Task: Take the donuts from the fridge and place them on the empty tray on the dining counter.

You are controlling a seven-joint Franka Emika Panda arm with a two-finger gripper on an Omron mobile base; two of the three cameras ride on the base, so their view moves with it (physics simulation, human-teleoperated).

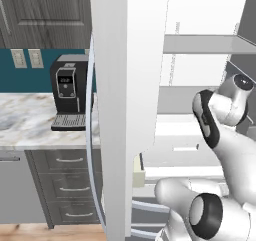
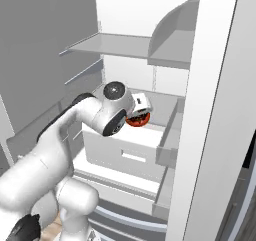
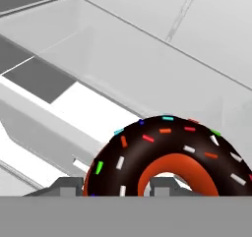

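End effector point(image 3: 115, 186) grasping a donut point(image 3: 167, 155) with dark sprinkled icing, its fingertips astride the ring, inside the open fridge point(image 2: 150, 50) above its white drawer point(image 2: 125, 150). Carrying to the tray remains; no delivery is evident.

The arm reaches into the open fridge point(image 2: 150, 25), its gripper point(image 3: 115, 186) just above the drawer point(image 2: 130, 150) below the shelf point(image 2: 115, 46), with a donut point(image 3: 167, 157) between the fingertips, one outside the ring and one in its hole. In the left base view the fridge door point(image 1: 125, 85) stands between the fridge interior on the right and the worktop point(image 1: 25, 120) on the left. A coffee machine point(image 1: 69, 92) stands on that worktop against the wall, over the drawers point(image 1: 70, 185).
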